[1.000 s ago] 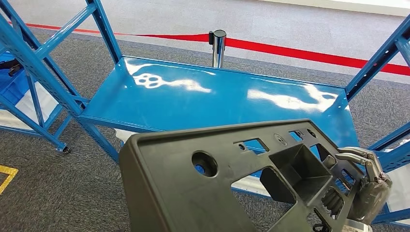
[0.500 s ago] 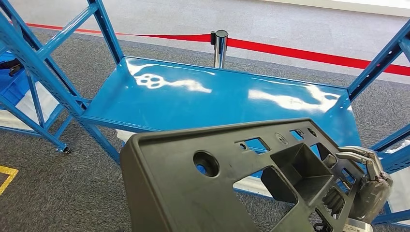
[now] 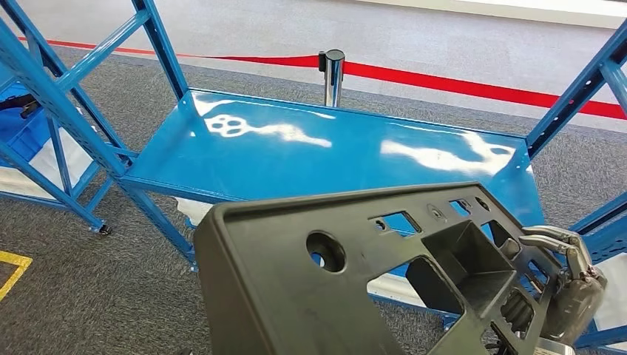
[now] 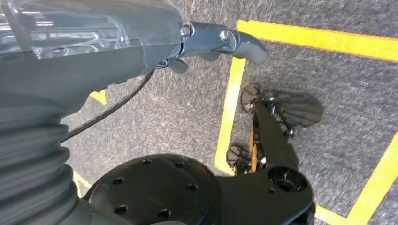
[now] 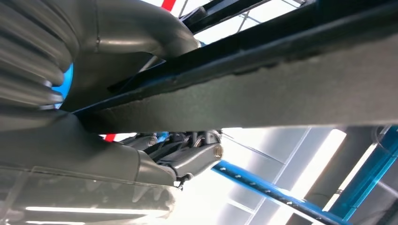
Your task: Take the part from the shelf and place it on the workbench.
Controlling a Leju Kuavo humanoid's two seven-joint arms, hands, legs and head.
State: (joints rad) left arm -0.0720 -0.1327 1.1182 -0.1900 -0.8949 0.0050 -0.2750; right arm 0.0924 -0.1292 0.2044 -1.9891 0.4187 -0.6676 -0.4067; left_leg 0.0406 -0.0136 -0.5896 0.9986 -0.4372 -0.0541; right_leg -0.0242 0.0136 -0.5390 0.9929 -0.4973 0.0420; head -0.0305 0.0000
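A large black plastic part (image 3: pixel 296 296) with round holes and rectangular cut-outs fills the lower head view, held tilted in front of the blue shelf board (image 3: pixel 296 148), which is bare. My right hand (image 3: pixel 569 288) grips the part's right end, fingers hooked over its edge. In the right wrist view the part's dark edge (image 5: pixel 281 89) runs across the hand, with the fingers (image 5: pixel 187 157) curled beneath it. My left hand (image 4: pixel 220 40) hangs over the grey carpet, fingers loosely extended and holding nothing.
Blue shelf uprights (image 3: pixel 66 111) frame the board on both sides. A chrome stanchion (image 3: pixel 333 74) with a red belt (image 3: pixel 458 80) stands behind the shelf. A blue bin (image 3: pixel 22 126) sits far left. Yellow floor lines (image 4: pixel 230 93) mark the carpet.
The part and my right hand are in about the same place in the head view. The shelf stays almost where it was.
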